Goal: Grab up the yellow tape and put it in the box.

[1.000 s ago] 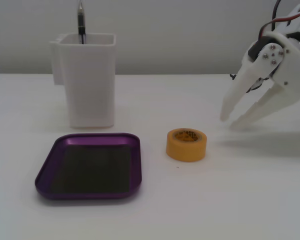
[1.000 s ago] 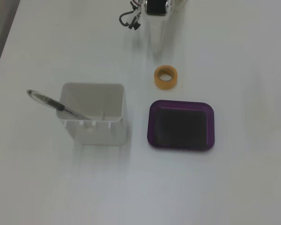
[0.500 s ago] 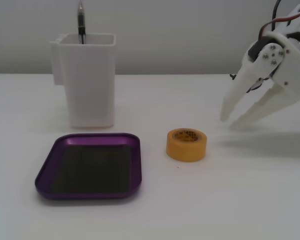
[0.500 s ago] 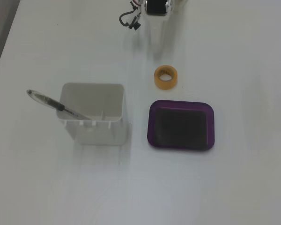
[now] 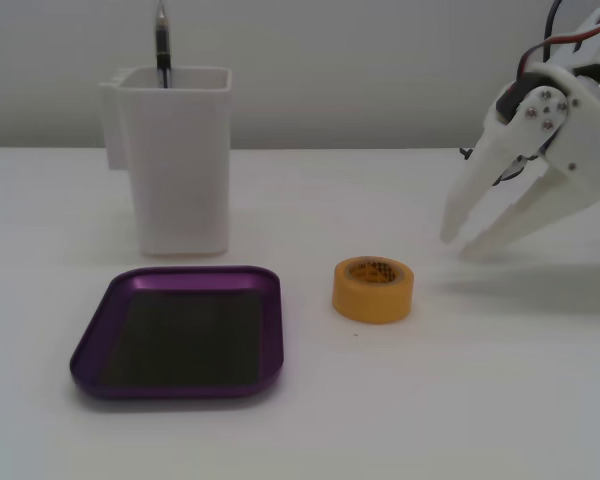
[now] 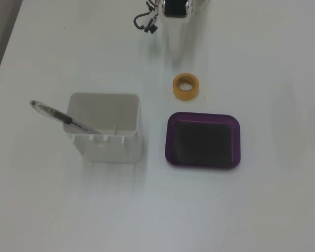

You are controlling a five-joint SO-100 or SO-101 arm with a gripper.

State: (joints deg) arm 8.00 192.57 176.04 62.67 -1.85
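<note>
The yellow tape (image 5: 372, 290) is a thick roll lying flat on the white table, hollow core up, with dark print inside. It also shows in the other fixed view (image 6: 186, 86). The box (image 5: 175, 390) is a shallow purple tray with a dark bottom, empty, to the left of the tape; in the other fixed view (image 6: 170, 143) it lies just below the tape. My gripper (image 5: 460, 245) is white and open, fingers pointing down-left. It hovers empty just above the table, to the right of the tape and apart from it.
A tall white square container (image 5: 178, 165) with a pen (image 5: 162, 45) stands behind the tray; it also shows in the other fixed view (image 6: 106, 131). The arm (image 6: 174, 6) and a dark cable (image 6: 146, 23) enter that view at the top edge.
</note>
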